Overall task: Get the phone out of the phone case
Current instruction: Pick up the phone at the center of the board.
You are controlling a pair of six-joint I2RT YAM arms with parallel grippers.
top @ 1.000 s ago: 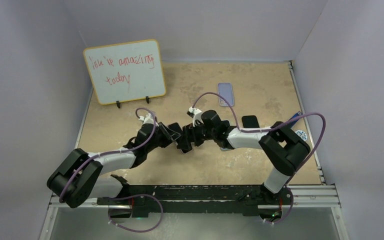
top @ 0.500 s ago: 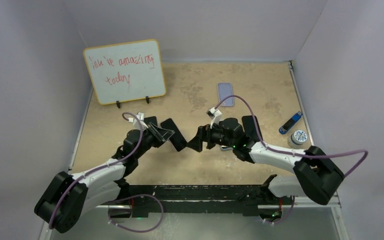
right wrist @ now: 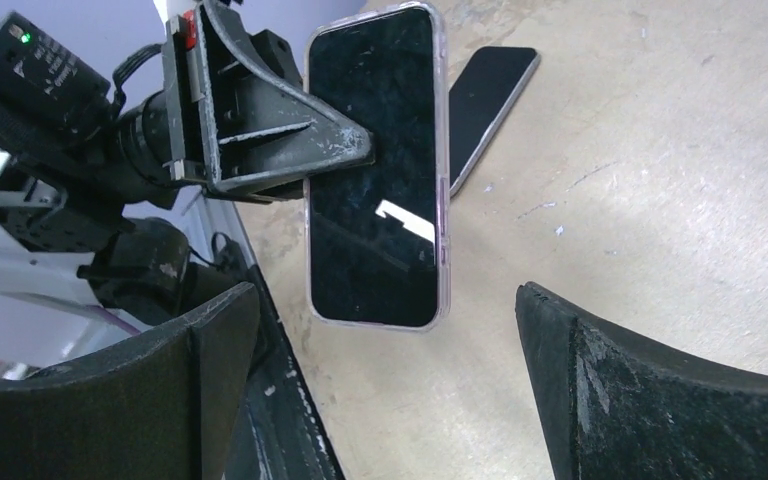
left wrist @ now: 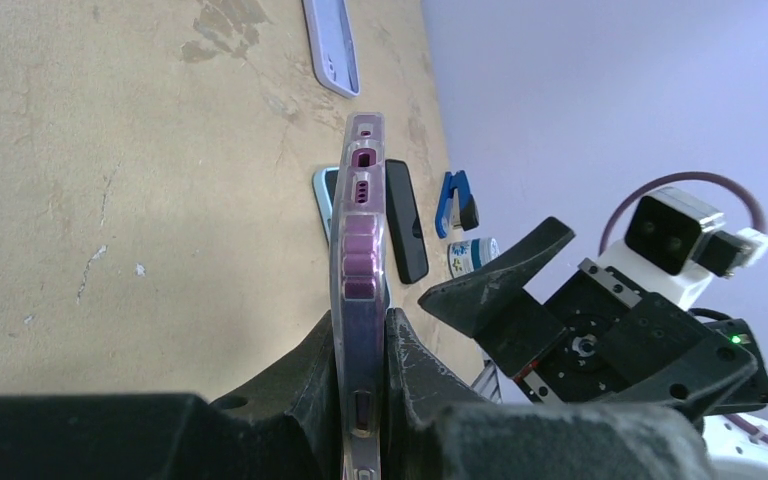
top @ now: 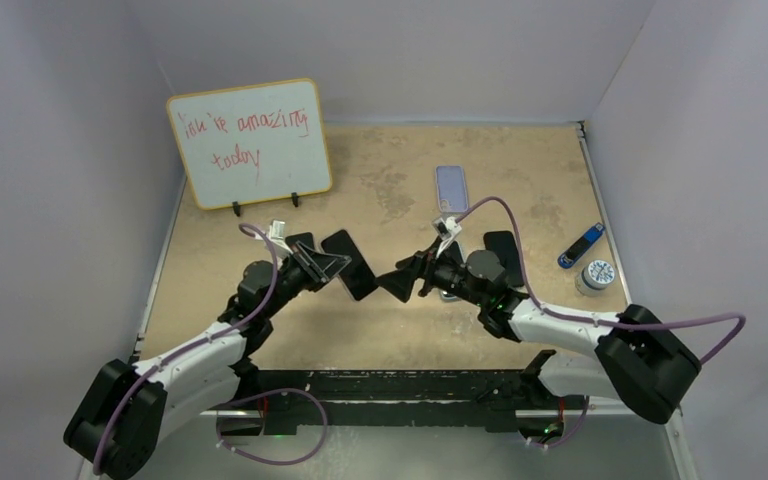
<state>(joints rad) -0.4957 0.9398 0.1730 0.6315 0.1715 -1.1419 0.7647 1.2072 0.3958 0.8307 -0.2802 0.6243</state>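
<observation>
The phone in its clear, purple-tinted case [top: 349,265] is held off the table, screen toward the right arm. My left gripper [top: 332,265] is shut on it. In the left wrist view the case [left wrist: 360,240] stands edge-on between the fingers of the left gripper [left wrist: 362,330]. My right gripper [top: 400,283] is open and empty, just right of the phone and apart from it. In the right wrist view the black screen [right wrist: 375,170] fills the gap ahead of the wide-open right gripper [right wrist: 388,300].
A lilac case [top: 451,187] lies flat at the back. A black phone [top: 501,247] lies behind the right arm. A blue clip [top: 580,245] and a round tin [top: 596,275] sit at the right edge. A whiteboard [top: 250,142] stands at the back left.
The two grippers were together at the table's middle; they have parted. The left arm has lifted the cased phone. The right gripper has drawn back to the right, open.
</observation>
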